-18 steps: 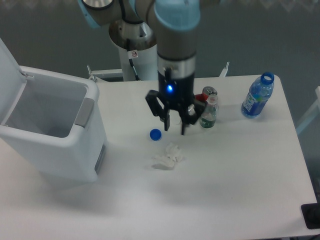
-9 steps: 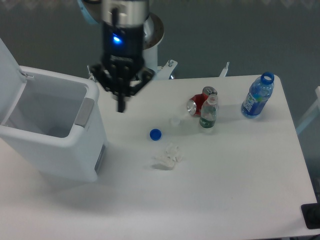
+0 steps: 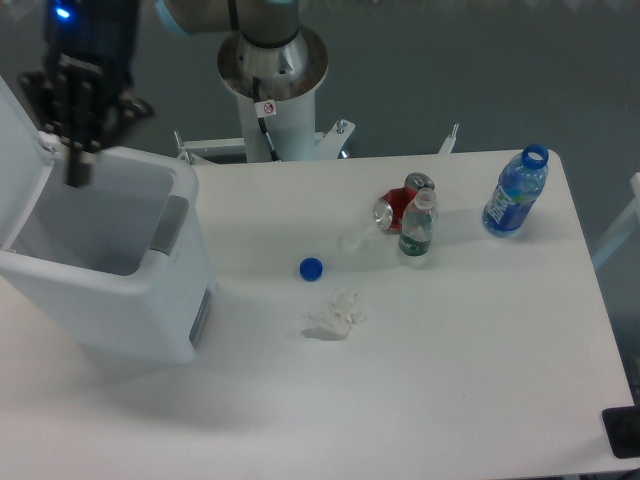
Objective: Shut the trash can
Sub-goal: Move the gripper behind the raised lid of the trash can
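White boxy trash can (image 3: 110, 300), table's left edge, lid (image 3: 20, 150) raised open.

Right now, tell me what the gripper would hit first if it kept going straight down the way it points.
Probably nothing solid at first: the gripper points down into the open trash can, near its raised lid. Depth is unclear, so it could clip the back rim.

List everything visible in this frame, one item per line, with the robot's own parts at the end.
trash can: 1, white with grey latch tab, table's left end, open
lid: 1, white, raised at the can's left
bottle cap: 1, blue, table middle
crumpled tissue: 1, white, just below the cap
soda can: 1, red, lying on its side, right of centre
small bottle: 1, clear-green, upright beside the soda can
large bottle: 1, blue, uncapped, right edge
table: 1, white
robot base: 1, white-grey, behind the table
hand: 1, black, above the can's rear rim
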